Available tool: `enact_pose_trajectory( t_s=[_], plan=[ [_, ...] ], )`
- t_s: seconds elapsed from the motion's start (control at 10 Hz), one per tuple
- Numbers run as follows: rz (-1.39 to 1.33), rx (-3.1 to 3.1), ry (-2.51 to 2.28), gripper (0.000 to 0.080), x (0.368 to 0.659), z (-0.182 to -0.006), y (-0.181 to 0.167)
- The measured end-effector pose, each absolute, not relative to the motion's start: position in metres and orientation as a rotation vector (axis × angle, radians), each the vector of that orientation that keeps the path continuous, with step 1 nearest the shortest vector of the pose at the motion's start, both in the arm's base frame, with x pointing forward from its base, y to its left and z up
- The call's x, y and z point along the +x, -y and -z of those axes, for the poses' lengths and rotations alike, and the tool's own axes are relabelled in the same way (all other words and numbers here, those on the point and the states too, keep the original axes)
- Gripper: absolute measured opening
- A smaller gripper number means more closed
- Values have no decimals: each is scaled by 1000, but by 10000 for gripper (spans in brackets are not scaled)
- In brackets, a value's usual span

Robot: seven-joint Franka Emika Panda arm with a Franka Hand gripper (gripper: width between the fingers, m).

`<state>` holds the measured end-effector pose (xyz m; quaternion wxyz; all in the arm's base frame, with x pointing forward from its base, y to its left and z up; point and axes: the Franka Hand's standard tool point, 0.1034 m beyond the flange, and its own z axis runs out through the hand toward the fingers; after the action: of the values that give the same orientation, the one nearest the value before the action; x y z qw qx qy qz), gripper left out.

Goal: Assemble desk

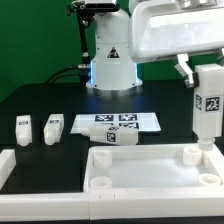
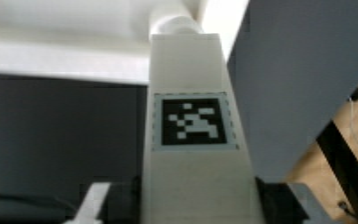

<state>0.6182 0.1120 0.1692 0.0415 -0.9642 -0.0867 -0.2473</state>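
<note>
Hand [image 1: 197,68] narrowed, clamped on the upper end of upright held leg [image 1: 206,105]. Tabletop [image 1: 145,172] flat at the front of the counter [image 1: 40,100], sockets up. Held leg's lower end at the far socket, exterior view's right; contact unclear. Loose: near leg [image 1: 115,137] just behind tabletop; leftmost leg [image 1: 23,128] and second leg [image 1: 52,127] well apart from it. Fingers hard to make out in wrist view.
</note>
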Motion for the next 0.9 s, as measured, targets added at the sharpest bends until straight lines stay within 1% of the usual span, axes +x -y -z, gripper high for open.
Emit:
enact_pose_trajectory(
  t_s=[0.1,0.5,0.7,0.9],
  plan=[
    [773,-2956,352,284,621,-166,-108],
    [756,-2959,349,284,620,-163,-108],
    [732,-2966,342,284,627,-159,-106],
    [688,-2972,329,284,627,-151,-107]
  ],
)
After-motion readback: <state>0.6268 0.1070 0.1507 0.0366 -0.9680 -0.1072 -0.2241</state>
